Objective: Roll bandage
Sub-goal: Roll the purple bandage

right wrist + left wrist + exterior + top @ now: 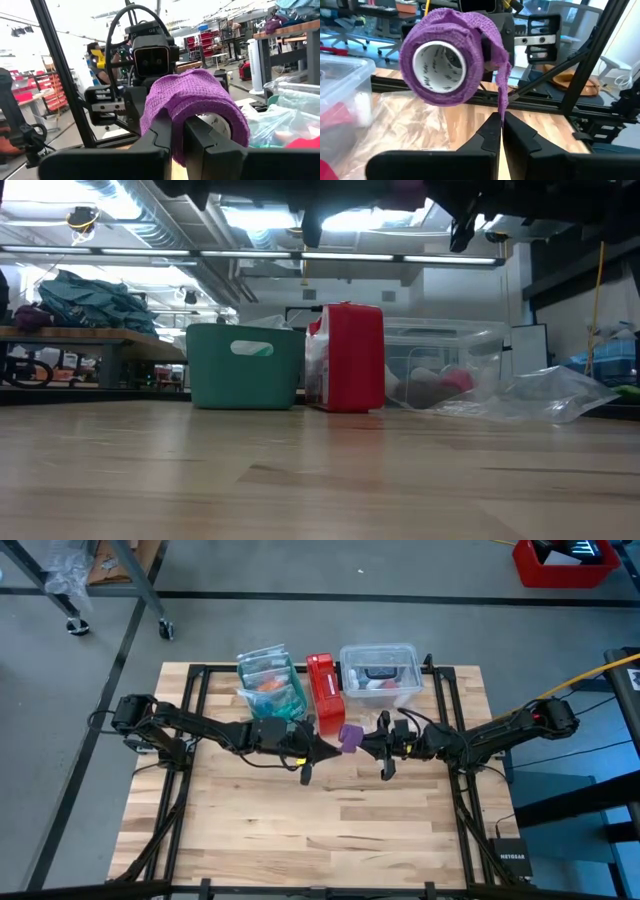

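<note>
Holding the purple fabric bandage roll (351, 737) aloft, the right gripper (177, 131) is clamping it while the left gripper (501, 131) is pinching its loose tail; winding looks nearly finished.

Both arms are dark, slim and jointed, with black cables looped along them. The left gripper (501, 131) has matte black, wedge-shaped fingers. The right gripper (177, 142) matches, with broad, flat-faced black fingers (200, 145).

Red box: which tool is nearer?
Left. The left tool sits just in front of the red box; the right tool is farther off to the box's right, past the purple bandage roll.
</note>
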Controlling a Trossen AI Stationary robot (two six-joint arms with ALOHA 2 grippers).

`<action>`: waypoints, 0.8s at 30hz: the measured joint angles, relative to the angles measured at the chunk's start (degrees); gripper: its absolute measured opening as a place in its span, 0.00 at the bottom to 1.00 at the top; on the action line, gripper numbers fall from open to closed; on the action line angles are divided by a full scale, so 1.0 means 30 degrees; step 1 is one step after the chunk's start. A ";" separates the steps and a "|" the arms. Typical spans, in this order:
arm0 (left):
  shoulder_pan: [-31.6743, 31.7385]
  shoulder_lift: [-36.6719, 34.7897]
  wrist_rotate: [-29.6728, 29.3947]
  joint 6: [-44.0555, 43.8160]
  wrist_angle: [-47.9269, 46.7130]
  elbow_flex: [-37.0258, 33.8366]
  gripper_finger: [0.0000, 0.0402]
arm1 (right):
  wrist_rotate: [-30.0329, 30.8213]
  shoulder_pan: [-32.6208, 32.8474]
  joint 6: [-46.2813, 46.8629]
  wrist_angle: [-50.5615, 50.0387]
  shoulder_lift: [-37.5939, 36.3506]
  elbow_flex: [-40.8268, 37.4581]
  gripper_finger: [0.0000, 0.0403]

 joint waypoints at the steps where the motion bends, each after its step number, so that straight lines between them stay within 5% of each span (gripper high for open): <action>1: 0.0000 0.0000 -0.0060 0.0088 -0.0010 0.0000 0.02 | 0.0000 -0.0001 0.0091 0.0016 0.0001 0.0000 0.06; 24: 0.0209 -0.0007 -0.2756 0.2044 -0.0640 0.0000 0.00 | -0.1493 -0.0004 0.8542 0.1177 0.0010 0.0000 0.06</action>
